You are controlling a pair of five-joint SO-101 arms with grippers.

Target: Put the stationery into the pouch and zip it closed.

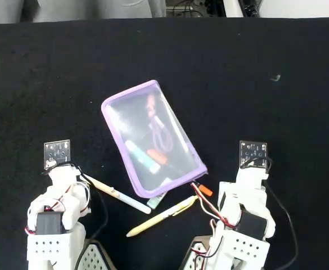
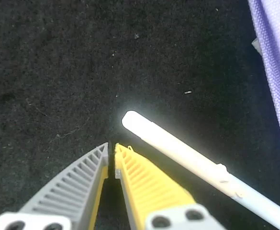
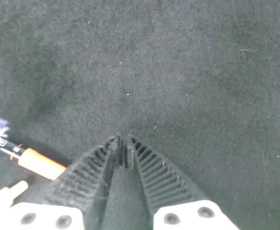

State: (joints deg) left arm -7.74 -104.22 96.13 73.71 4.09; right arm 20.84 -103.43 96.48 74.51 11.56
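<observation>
While lying aslant near the middle of the black table (image 1: 40, 84), shows as a clear pouch (image 1: 152, 138) with purple trim, one short end toward the far edge, the other toward the arms. Holds several pens and other small items, visible through the clear side.

Just off the near end: a small pale green piece (image 1: 156, 198) touching the trim, an orange-capped pen (image 1: 204, 190) at the corner, a yellow pen (image 1: 158, 216) slanting nearer the arms, and a white pen (image 1: 116, 194) with its tan end toward the left arm (image 1: 57, 214).

Left gripper (image 2: 111, 153) low over the cloth, grey and yellow jaws drawn together to a thin slit, gripping nothing. One end of the white pen just beside the yellow finger (image 2: 144, 182), apart from it, with the pouch's purple trim beyond.

Right gripper (image 3: 123, 143) over bare cloth in front of the right arm (image 1: 246, 208), dark jaws all but meeting at the tips, nothing between them. Orange-capped pen and yellow pen's tip near, not touching.
</observation>
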